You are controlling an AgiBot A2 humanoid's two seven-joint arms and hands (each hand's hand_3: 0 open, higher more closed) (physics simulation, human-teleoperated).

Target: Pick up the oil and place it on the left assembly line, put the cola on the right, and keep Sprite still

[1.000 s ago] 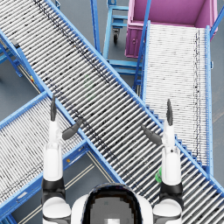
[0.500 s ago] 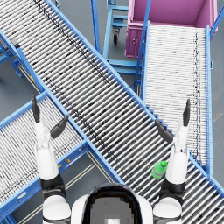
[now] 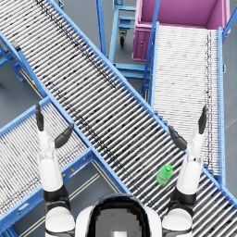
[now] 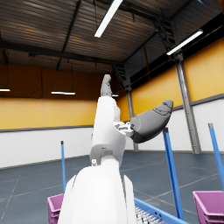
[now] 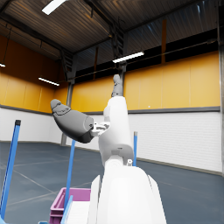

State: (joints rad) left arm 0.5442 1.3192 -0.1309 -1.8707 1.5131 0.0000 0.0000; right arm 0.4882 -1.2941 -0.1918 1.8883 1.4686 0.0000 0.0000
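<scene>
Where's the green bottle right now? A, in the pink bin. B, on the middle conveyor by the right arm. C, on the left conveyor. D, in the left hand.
B: the green bottle sits on the middle conveyor, right beside the right arm, with nothing holding it.

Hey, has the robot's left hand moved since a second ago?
Yes. The dark left hand has swung outward, away from the blue side rail of the central roller conveyor, and now stands over the grey left roller conveyor.
</scene>
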